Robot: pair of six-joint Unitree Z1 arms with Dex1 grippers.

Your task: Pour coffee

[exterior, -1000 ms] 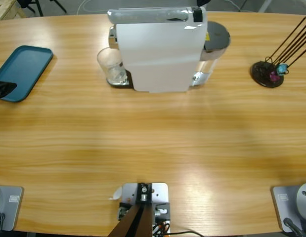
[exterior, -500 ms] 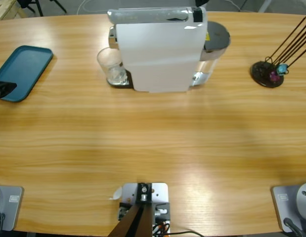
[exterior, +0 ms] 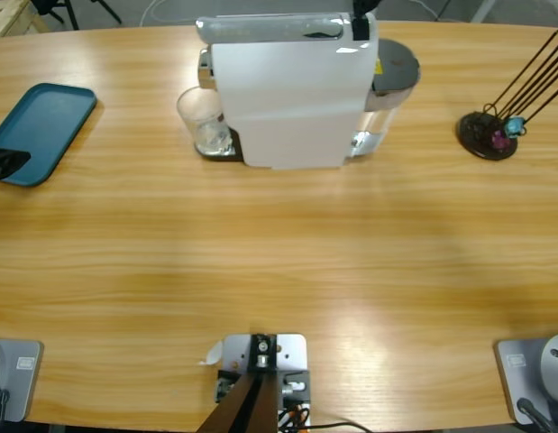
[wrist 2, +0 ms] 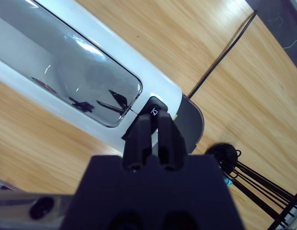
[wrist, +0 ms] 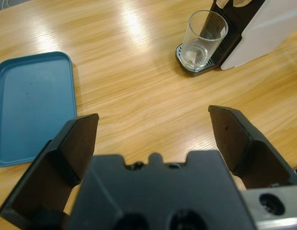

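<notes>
Right wrist view, right gripper [wrist 2: 155, 125] jaws together on the white coffee machine's [exterior: 288, 95] black button [wrist 2: 154, 111], left gripper [wrist: 153, 129] jaws wide apart above the surface [wrist: 138, 91], clear glass [wrist: 202, 39] under the spout, coffee too faint to tell

Coffee machine [wrist: 263, 28] spout, beyond the frame's top edge.

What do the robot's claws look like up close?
The left gripper has two flat, wide black jaws rising from a blocky black body. The right gripper has narrow black jaws on the same sort of black body, with a silver part beside it.
</notes>
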